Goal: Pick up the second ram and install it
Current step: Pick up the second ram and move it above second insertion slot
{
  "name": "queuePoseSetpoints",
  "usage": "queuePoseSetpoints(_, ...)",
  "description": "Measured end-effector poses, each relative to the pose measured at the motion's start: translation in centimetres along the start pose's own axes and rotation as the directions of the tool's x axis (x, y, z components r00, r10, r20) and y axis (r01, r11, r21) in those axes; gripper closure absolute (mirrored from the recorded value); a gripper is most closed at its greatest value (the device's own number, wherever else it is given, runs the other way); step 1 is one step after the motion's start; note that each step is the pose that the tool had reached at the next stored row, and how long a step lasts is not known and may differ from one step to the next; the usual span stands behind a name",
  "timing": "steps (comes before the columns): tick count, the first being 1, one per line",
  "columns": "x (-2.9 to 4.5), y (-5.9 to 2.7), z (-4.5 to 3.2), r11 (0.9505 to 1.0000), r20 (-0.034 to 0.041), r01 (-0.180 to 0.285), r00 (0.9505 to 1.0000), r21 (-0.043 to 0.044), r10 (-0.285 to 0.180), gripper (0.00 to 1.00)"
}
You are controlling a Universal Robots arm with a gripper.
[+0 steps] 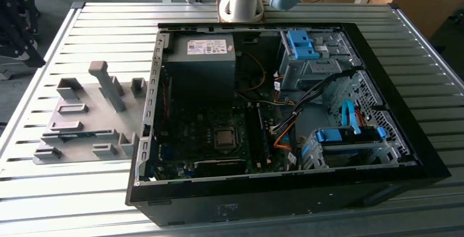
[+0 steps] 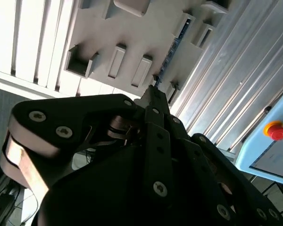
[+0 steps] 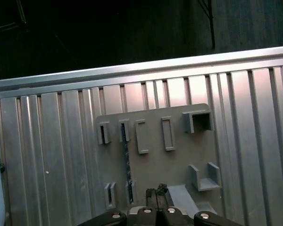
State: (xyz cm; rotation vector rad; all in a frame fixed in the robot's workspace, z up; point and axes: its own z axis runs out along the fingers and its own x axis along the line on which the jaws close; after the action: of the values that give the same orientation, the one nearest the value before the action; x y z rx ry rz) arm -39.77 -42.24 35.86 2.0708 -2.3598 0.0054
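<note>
The second ram (image 3: 125,157) is a slim dark green stick standing on edge in the slots of a grey fixture plate (image 3: 179,162). In the second wrist view the ram (image 2: 172,47) appears as a thin blue-green strip on the same plate. My gripper (image 3: 155,192) hangs well above the plate. Its fingertips are shut together with nothing between them, a little to one side of one end of the stick. In the second wrist view the gripper (image 2: 153,92) is seen from behind its black linkages.
An open computer case (image 1: 145,155) lies on the slatted metal table (image 1: 87,193), with the motherboard (image 1: 217,139) and blue drive clips (image 1: 301,44) inside. The grey fixture plate (image 1: 80,155) with upright blocks sits at the exterior view's left of the case. A red button (image 2: 277,130) shows beyond the table.
</note>
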Motion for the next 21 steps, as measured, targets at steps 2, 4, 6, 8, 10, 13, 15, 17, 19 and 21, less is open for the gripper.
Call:
queuePoseSetpoints(2, 0.19, 0.15, 0.14, 1.0000, -0.0001, 0.000, 1.0000, 0.0001, 0.000, 0.90)
queuePoseSetpoints(4, 0.41, 0.24, 0.20, 1.0000, -0.0001, 0.001, 1.0000, 0.0002, -0.001, 0.90)
queuePoseSetpoints(6, 0.67, 0.26, 0.22, 1.0000, -0.0002, 0.003, 1.0000, 0.0001, -0.003, 0.84)
queuePoseSetpoints(8, 0.82, 0.26, 0.38, 1.0000, 0.0000, 0.007, 1.0000, 0.0003, -0.007, 0.77)
queuePoseSetpoints(10, 0.91, 0.29, 0.64, 0.9997, 0.0000, 0.024, 0.9997, 0.0003, -0.024, 0.71)
queuePoseSetpoints(13, 1.17, 0.43, 1.17, 0.9994, 0.0010, 0.035, 0.9994, 0.0001, -0.035, 0.64)
queuePoseSetpoints(15, 1.27, 0.64, 1.56, 0.9994, 0.0011, 0.035, 0.9994, 0.0002, -0.035, 0.64)
queuePoseSetpoints(17, 1.30, 0.73, 1.91, 0.9994, 0.0011, 0.035, 0.9994, 0.0002, -0.035, 0.64)
queuePoseSetpoints(19, 1.32, 0.84, 2.27, 0.9994, 0.0011, 0.035, 0.9994, 0.0002, -0.035, 0.64)
queuePoseSetpoints(21, 1.38, 0.92, 2.62, 0.9994, 0.0010, 0.035, 0.9994, 0.0001, -0.035, 0.64)
